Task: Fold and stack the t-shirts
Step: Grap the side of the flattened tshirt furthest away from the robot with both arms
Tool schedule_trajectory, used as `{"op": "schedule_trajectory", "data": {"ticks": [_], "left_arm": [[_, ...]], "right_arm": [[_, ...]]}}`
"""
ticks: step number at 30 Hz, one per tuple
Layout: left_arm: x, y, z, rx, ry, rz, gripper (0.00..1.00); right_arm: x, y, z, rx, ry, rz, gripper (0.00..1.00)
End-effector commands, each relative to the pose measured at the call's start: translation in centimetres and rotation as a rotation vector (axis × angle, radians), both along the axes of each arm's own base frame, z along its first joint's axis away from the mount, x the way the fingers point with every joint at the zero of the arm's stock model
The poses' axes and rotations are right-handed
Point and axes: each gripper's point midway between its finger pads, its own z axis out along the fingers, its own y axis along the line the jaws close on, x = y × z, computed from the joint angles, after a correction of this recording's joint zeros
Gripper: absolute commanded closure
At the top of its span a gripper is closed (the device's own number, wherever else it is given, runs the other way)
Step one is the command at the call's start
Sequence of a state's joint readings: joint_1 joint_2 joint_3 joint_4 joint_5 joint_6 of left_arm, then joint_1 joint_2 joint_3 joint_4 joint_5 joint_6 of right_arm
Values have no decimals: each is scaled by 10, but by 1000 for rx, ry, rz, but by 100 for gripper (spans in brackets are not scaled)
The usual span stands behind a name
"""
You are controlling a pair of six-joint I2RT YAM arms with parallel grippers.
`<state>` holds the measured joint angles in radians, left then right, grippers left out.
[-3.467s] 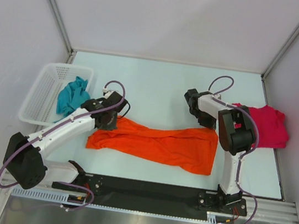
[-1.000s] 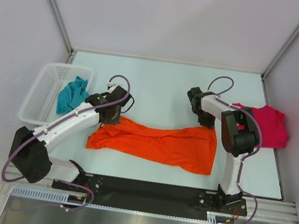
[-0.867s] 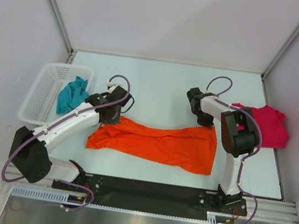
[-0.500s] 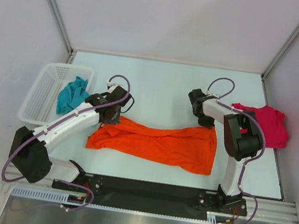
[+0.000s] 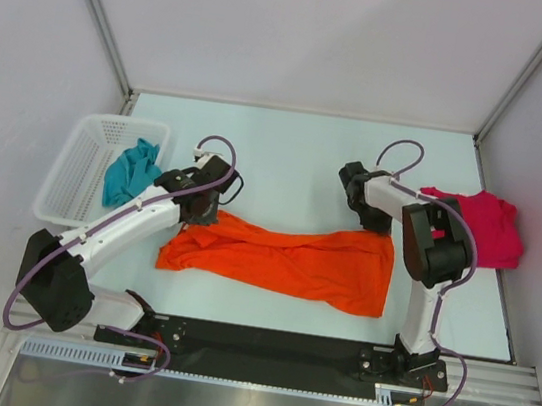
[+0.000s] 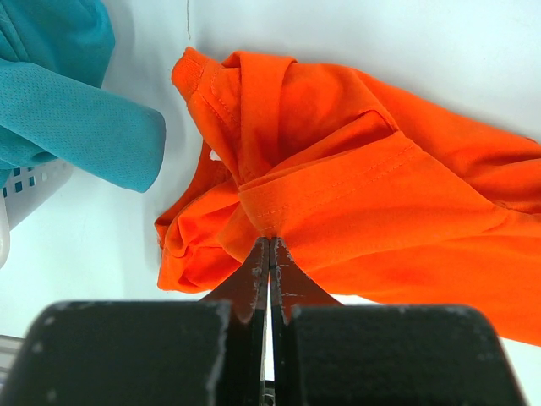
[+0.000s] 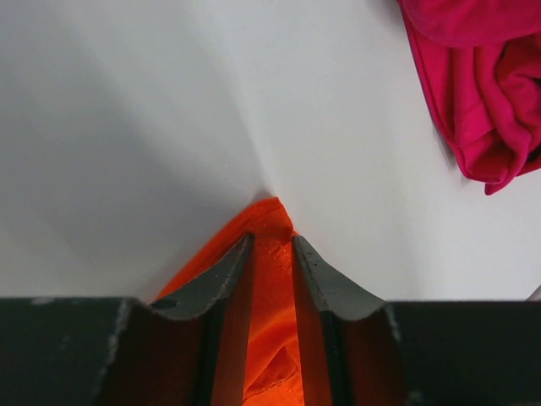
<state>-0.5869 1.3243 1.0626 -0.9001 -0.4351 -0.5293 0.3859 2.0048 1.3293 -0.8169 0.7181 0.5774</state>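
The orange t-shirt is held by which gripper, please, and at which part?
The left gripper is shut on a fold at the left end of the orange t-shirt; the right gripper stands open astride its far right corner, gripping nothing.

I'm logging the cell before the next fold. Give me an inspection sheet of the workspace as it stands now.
Surface: pale table, matte.
Job's things: orange t-shirt lying crumpled across the near middle; crimson t-shirt bunched at the right edge; teal t-shirt in the basket, draped over its rim.
Clutter: white mesh basket at the left edge.
Grippers: left pincer shut on the orange t-shirt's left end; right pincer open, straddling its far right corner.
Cables: purple cables, one looped at each wrist.
Surroundings: grey walls on three sides.
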Motion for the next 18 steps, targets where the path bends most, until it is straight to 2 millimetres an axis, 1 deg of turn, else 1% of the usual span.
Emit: {"op": "schedule_trajectory", "data": {"ticks": [1,3,4,6,10,13,16,18], "left_arm": [[8,-2,11,2,-40,-8,100],[8,-1,11,5,-39,-7,100],[8,-2,11,5,-39,-7,100],[9,-2,11,7,-40,-9,100],[11,-2,12,8,-43,-5,100],[11,-3,12,9,-40,-7,100],[11,-3,13,6,-41,-7,100],[12,-3,13,7,-44,-7,100]], "right_arm": [[6,2,-3,-12,-11,-26,69],[7,2,-4,-15,-7,-24,68],[8,2,-5,-15,-6,-25,65],[9,2,-7,-10,0,-23,64],[23,5,0,0,-19,-10,63],[28,1,-1,26,-21,-28,63],[25,-2,-5,43,-14,-36,63],[20,-5,-10,41,-3,-47,63]]}}
